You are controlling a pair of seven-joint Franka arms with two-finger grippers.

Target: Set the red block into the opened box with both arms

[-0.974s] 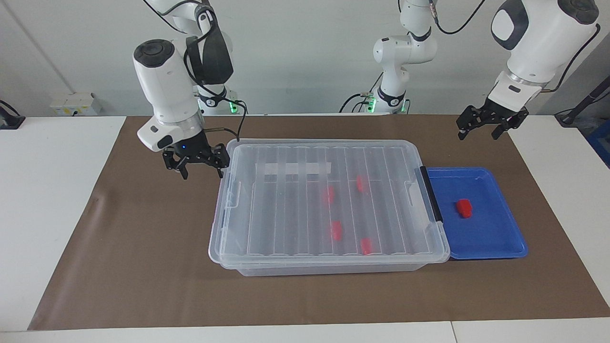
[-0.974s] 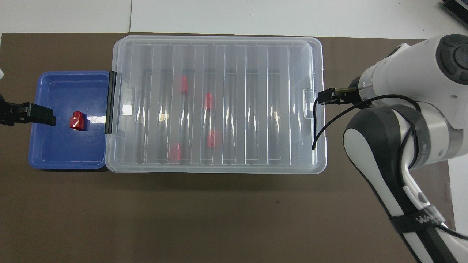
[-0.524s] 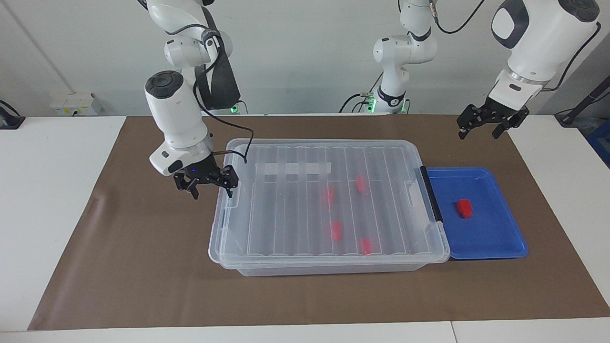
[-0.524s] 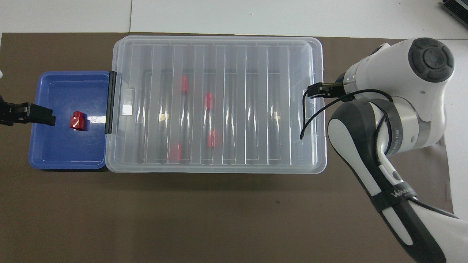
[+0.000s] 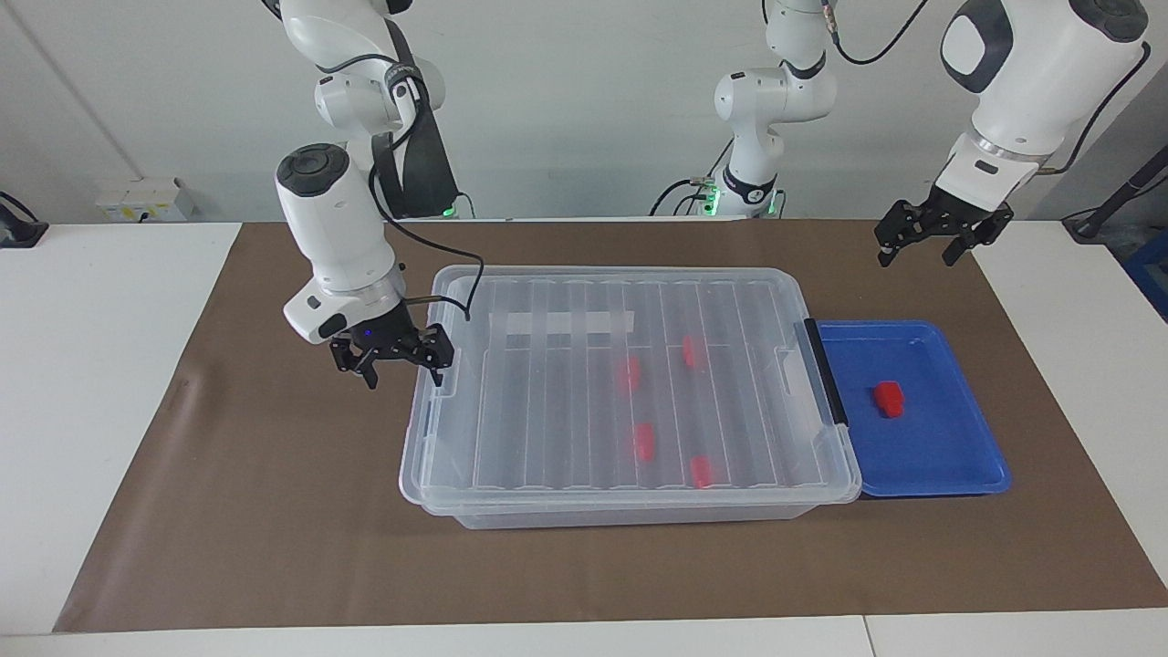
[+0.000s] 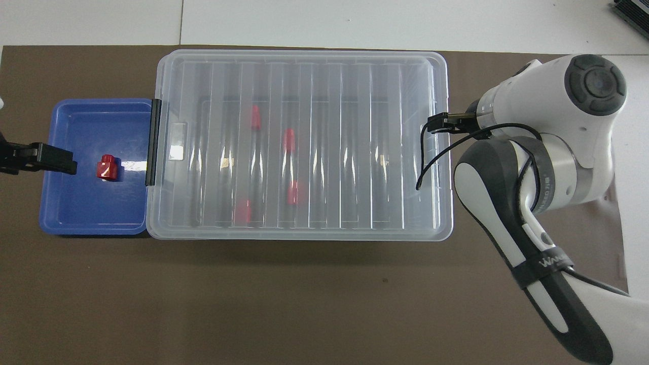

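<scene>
1. The box (image 5: 630,392) sat in the middle of the brown mat (image 5: 274,511) on the desk (image 5: 100,383), its ribbed clear lid (image 5: 557,411) closed over it and the black latch (image 5: 825,370) at the end toward the left arm.
2. Four red blocks showed blurred through the lid, inside the box.
3. A fifth red block (image 5: 888,399) lay alone in the blue tray (image 5: 949,456), which stood just beside the latch end of the box, touching it.
4. The right pincer (image 5: 394,358) hung low at the box's end toward the right arm, pointing down, with its fingers spread and gripping nothing; one fingertip (image 5: 439,376) was right at the rim of the lid, though I cannot tell whether it touched.
5. In the overhead view the right arm's wrist (image 6: 557,126) covered that pincer, and only a small black fitting (image 6: 438,123) showed at the lid's edge.
6. The left pincer (image 5: 920,251) waited in the air over the mat near the tray's corner, fingers apart and empty.
</scene>
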